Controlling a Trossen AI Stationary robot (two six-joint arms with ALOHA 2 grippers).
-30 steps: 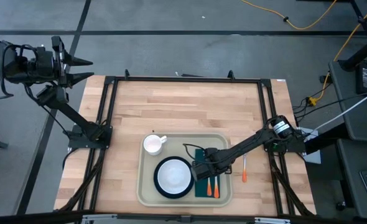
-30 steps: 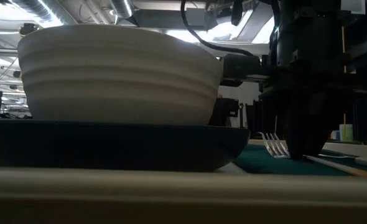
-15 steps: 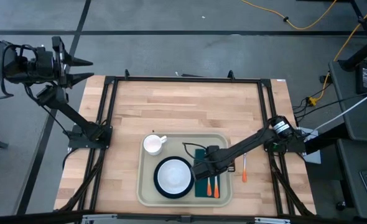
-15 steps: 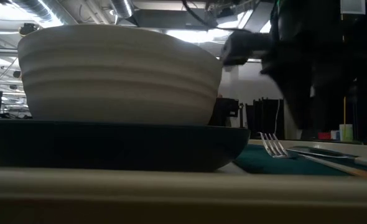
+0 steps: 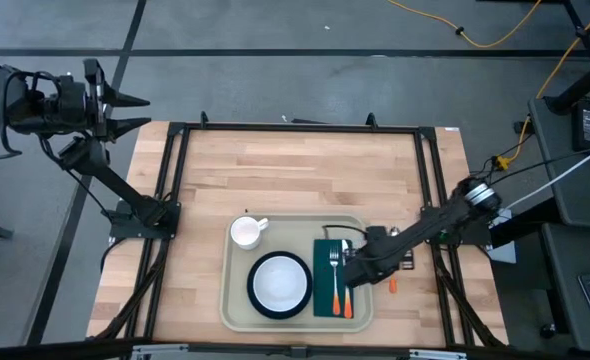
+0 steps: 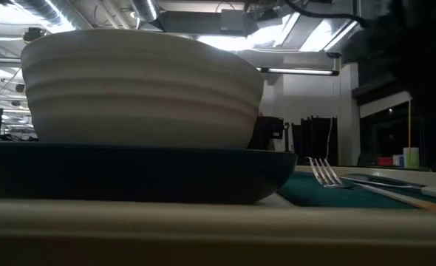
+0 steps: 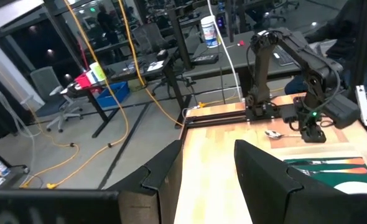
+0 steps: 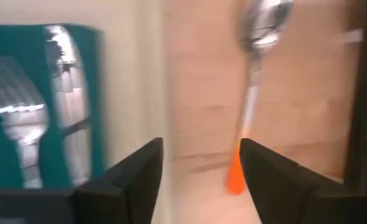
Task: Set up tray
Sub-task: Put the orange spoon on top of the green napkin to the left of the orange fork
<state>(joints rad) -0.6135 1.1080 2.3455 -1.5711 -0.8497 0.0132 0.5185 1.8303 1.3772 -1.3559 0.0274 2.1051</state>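
The tray (image 5: 237, 300) sits on the worktop (image 5: 295, 170) just beside the right tool (image 5: 367, 268), which hovers over the tray's near edge with its fingers spread and nothing between them. On the tray, going outward from that tool: the dark green napkin (image 5: 324, 305) right next to it, then the dark plate (image 5: 254, 300) with the white bowl (image 5: 278, 283) on it, and beyond those the white cup (image 5: 245, 232). A fork (image 5: 334, 275) and a knife (image 5: 346, 290), both orange-handled, already lie on the napkin. So the cutlery step looks to be in hand, and the one piece left out is the spoon (image 5: 392, 285), lying on the bare wood just on the other side of the right tool, off the tray.

The next move, I'd judge, calls for lowering those spread fingers across the spoon's thin handle, pinching it flat against the wood, and carrying it over the raised rim onto the napkin.

The right wrist view gives the line-up: spoon (image 8: 253, 74) straight ahead between the fingers, napkin off to one side. The low view misses the spoon entirely but shows the fork's tines (image 6: 323, 173) and the bowl's ribbed wall (image 6: 140, 89). The left tool (image 5: 115, 110) waits far off beyond the worktop's corner, fingers apart and empty, clearest in its own wrist view.
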